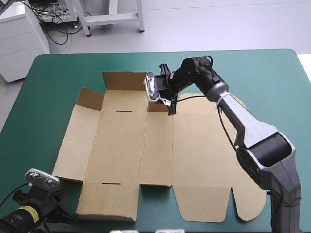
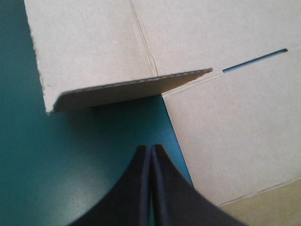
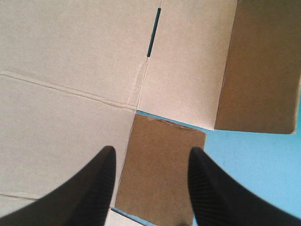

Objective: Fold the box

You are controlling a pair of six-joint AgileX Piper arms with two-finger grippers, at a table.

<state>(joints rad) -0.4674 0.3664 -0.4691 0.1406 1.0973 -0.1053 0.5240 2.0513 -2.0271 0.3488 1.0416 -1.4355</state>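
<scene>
Lying across the middle of the teal-green counter (image 1: 53, 73), the brown box (image 1: 160, 145) is a cut sheet, mostly flat, with creases and two narrow slots showing. Along its far edge a wide flap (image 1: 124, 80) stands raised, and at the far left corner a corner flap (image 1: 90, 98) tilts up as well. The right hand (image 3: 151, 155) reaches over that far edge, its black fingers (image 3: 94, 188) spread apart, with a small flap (image 3: 160, 165) of board lying between them; whether they touch it cannot be told. The left hand (image 2: 151, 148) sits low at the counter's near left corner, its fingers (image 2: 141, 188) pressed together into one point over bare cover, just beside the sheet's near left notch. Ahead of it a side flap (image 2: 131, 89) lifts slightly off the counter, a shadow beneath its edge.
</scene>
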